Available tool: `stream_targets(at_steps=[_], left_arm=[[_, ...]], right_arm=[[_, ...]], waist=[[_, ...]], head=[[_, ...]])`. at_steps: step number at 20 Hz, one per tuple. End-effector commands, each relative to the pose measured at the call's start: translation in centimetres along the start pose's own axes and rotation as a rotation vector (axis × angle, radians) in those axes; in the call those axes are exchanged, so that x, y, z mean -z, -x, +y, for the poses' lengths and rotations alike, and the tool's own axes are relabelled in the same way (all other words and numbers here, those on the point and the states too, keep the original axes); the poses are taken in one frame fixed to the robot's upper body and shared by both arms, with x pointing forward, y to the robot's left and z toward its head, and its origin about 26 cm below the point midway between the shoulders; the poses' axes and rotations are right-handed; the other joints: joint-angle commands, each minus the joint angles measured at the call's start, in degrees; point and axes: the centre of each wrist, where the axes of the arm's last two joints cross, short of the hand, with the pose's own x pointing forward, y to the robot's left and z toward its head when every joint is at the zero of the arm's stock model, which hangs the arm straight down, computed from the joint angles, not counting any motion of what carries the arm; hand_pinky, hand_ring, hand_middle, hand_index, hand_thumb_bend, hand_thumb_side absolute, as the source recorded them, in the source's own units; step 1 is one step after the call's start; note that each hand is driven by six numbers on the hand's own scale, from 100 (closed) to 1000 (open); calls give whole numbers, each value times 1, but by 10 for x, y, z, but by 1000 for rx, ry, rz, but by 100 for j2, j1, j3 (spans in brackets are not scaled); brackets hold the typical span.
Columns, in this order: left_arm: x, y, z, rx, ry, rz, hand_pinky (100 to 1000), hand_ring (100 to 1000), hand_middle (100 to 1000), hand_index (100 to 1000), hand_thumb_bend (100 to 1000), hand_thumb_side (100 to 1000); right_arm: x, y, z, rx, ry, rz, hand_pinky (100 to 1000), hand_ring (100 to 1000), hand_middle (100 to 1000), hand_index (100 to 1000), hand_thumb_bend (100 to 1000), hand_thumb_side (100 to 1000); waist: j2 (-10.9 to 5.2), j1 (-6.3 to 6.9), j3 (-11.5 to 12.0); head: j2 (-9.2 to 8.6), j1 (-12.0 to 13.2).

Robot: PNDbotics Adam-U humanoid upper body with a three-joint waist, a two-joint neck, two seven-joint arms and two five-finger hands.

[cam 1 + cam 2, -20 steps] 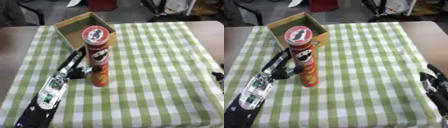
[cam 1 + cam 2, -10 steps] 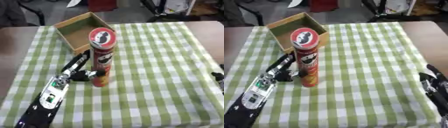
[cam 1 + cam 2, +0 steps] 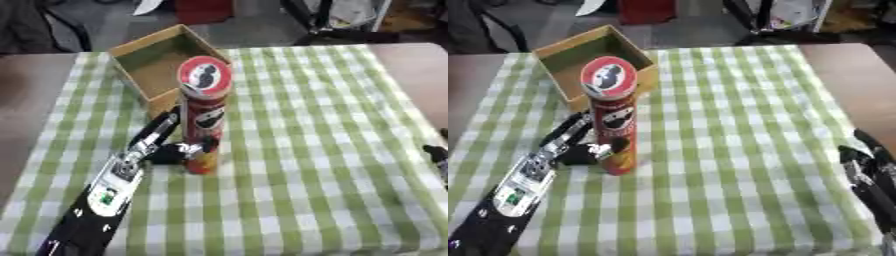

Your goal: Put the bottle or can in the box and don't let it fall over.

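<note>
Standing upright mid-surface: tall red can (image 3: 203,115), long axis vertical | left hand (image 3: 179,150) curled round its base from the left | open cardboard box (image 3: 162,62) just beyond, toward far-left corner | right hand (image 3: 870,172) idle, fingers relaxed, at right edge.

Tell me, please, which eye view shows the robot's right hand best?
The right eye view: the right hand shows along the right edge over the checked tablecloth, fingers unreadable. The left eye view catches only a dark tip at its right edge.
</note>
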Motion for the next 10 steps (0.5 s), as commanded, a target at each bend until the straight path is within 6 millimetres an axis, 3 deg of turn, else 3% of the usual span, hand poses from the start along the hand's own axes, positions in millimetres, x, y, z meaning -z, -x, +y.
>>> stream_targets(at_steps=[1,4,6,10], left_arm=[[5,-3,5,12,-58,2,879,669,580,793,325,500],[6,-2,4,1,-117,15,847,559,458,697,110,392],[7,-2,4,-9,-155,14,826,503,387,626,100,343],[6,1,4,-47,-245,17,819,456,316,543,100,337]], right_arm=[[3,-5,-4,-15,-4,-19,988,861,1000,938,159,550],[3,-5,-4,-15,-5,-19,988,861,1000,938,159,550],[3,-5,-4,-15,-5,-19,989,861,1000,938,158,551],[3,-4,-4,-15,-6,-17,989,861,1000,938,158,552]], waist=[[-87,-16,-6],[-87,-19,-6],[-86,-20,-5],[-83,-27,-4]], head=[[1,18],[6,20],[7,21],[10,10]])
